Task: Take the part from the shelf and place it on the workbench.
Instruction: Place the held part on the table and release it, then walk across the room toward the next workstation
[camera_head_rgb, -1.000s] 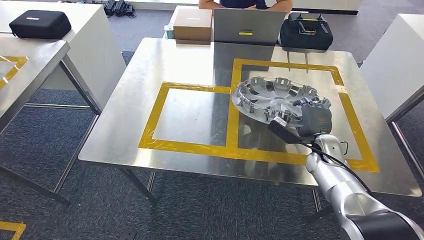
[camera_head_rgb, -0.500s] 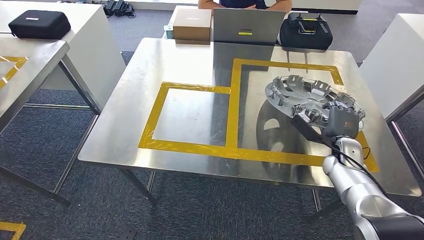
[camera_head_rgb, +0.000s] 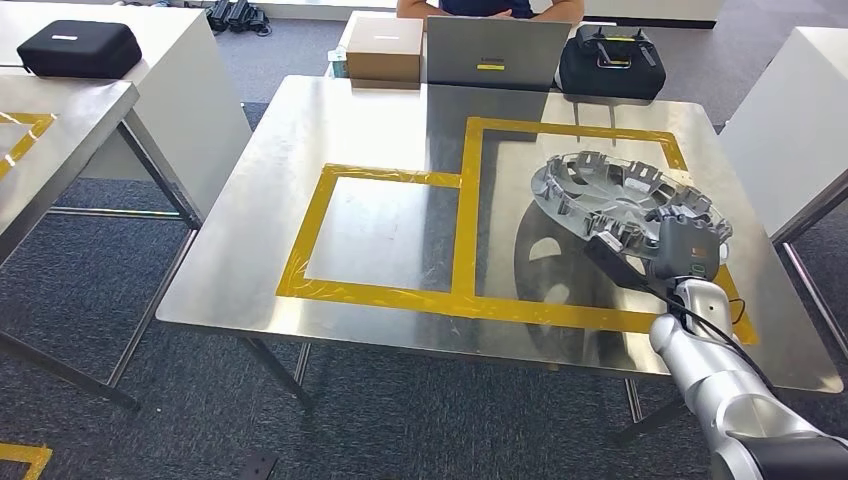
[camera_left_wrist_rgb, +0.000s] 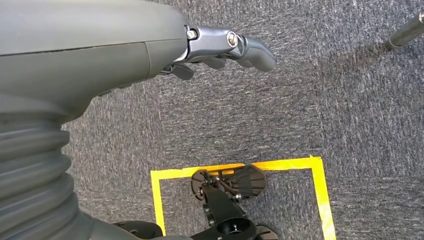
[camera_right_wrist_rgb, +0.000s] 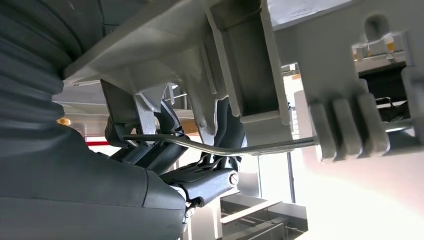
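- Over the near right corner of the tabletop (camera_head_rgb: 300, 180), the right robot hand (camera_head_rgb: 685, 245) grips the part (camera_head_rgb: 610, 185), a silver wheel cover, by its near rim.
- The part reaches away from the right robot hand toward the far side, tilted, with its ribbed inner face turned up; whether its far edge touches the tabletop cannot be told.
- Under the part, just left of the right robot hand, its dark reflection lies on the steel inside the larger yellow tape frame (camera_head_rgb: 575, 130).
- In the right wrist view, the fingers (camera_right_wrist_rgb: 205, 180) curl around the part's (camera_right_wrist_rgb: 310, 65) rim, beside a thin wire ring (camera_right_wrist_rgb: 225, 148) that runs through its clips.
- Well to the left of the right robot hand lies the smaller yellow tape frame (camera_head_rgb: 330, 185).
- Far beyond the right robot hand, past the tabletop's far edge, stand a laptop (camera_head_rgb: 497, 52), a cardboard box (camera_head_rgb: 383, 48) and a black case (camera_head_rgb: 612, 62).
- The left robot hand (camera_left_wrist_rgb: 220, 50) hangs over grey carpet (camera_left_wrist_rgb: 300, 115), holding nothing, its fingers open and nearly straight; a yellow tape square (camera_left_wrist_rgb: 240, 167) marks the floor beneath.
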